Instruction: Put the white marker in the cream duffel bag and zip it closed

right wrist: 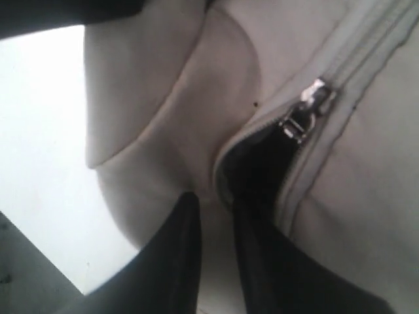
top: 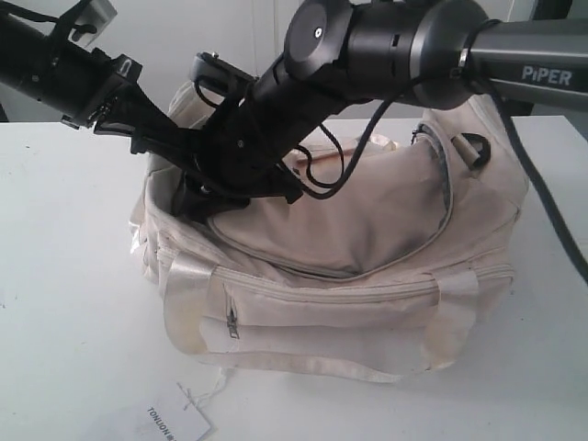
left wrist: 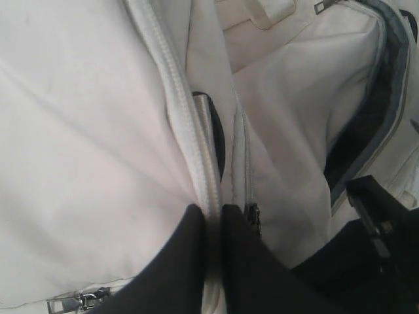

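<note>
Left wrist view: left gripper (left wrist: 211, 214) is clenched on the zipper edge of the cream duffel bag (left wrist: 85, 150), low centre of frame. Right gripper (right wrist: 215, 201) straddles the zip's open end, fingers slightly apart; gripping or released, can't tell. Bag sits mid-frame in the exterior view on the white worktop (top: 64, 322), zip partly open.

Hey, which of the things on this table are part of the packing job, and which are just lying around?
Part of the job: cream duffel bag; its zipper slider; left gripper, pinching the zipper edge; right gripper at the opening. White marker: not visible.
Lying about: paper hang tag; white table.
</note>
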Controlling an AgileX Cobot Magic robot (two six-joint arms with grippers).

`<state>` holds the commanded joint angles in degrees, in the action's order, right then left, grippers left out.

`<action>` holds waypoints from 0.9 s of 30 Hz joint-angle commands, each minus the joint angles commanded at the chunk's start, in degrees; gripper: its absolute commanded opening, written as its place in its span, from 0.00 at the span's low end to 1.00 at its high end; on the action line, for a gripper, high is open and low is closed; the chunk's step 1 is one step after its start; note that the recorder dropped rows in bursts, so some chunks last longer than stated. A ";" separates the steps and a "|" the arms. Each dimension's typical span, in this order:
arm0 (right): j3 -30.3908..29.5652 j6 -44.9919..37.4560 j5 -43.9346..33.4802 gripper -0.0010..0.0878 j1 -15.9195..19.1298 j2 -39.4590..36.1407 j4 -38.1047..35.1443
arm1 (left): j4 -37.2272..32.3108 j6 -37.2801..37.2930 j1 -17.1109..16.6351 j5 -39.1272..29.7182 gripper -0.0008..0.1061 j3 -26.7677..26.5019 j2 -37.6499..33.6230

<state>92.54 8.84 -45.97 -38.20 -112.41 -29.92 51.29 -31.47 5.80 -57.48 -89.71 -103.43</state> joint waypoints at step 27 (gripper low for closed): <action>0.00 9.41 3.01 0.42 0.00 2.58 16.58 | -0.10 0.00 0.00 0.86 0.01 0.00 0.00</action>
<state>92.54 18.25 -42.96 -38.20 -109.83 -13.35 51.19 -31.47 5.80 -56.62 -89.71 -103.43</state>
